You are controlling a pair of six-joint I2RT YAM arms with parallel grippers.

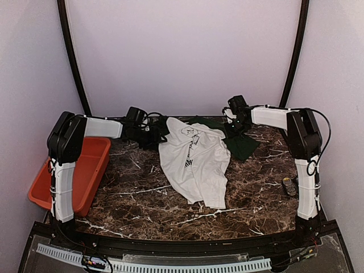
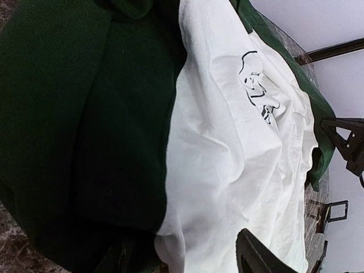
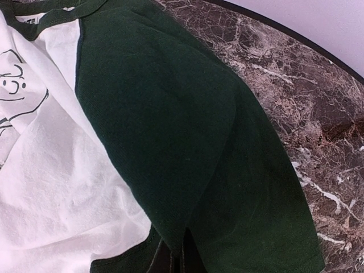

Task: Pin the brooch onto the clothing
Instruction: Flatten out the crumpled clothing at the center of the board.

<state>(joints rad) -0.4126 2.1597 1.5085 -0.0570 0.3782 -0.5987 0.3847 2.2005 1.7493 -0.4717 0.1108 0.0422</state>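
Shirt mid-table, a gripper at each of its far corners.

The shirt [image 1: 193, 162] lies on the table [image 1: 142, 199], its collar toward the far edge and its hem toward the arms' bases. The left arm [image 1: 65, 165] rises at the near left and reaches across to the shirt's left sleeve, where the left gripper [image 1: 149, 135] sits over the cloth. The right arm [image 1: 304, 165] rises at the near right, and the right gripper [image 1: 234, 128] is on the right sleeve, which spreads out to the right of the body. A bin [image 1: 85, 170] sits at the table's left edge, just beside the left arm and well apart from the shirt. A small object [image 1: 289, 186] lies by the right edge, just left of the right arm.
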